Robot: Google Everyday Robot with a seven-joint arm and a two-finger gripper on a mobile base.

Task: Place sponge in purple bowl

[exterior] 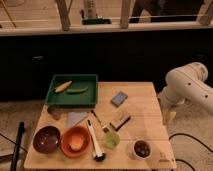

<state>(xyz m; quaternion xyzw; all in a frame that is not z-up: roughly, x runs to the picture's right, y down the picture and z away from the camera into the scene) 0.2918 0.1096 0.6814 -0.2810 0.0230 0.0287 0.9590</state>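
1. The sponge [119, 98] lies flat on the table [146, 126], far centre, right of the tray [73, 76].
2. The purple bowl [46, 139] sits near left, well apart from the sponge.
3. The gripper [168, 116] hangs by the table's right edge; whether it is open or closed, I cannot tell.

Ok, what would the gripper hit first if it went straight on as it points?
The gripper hangs pointing down beside the right edge of the light wooden table, so probably the speckled floor; depth is unclear.
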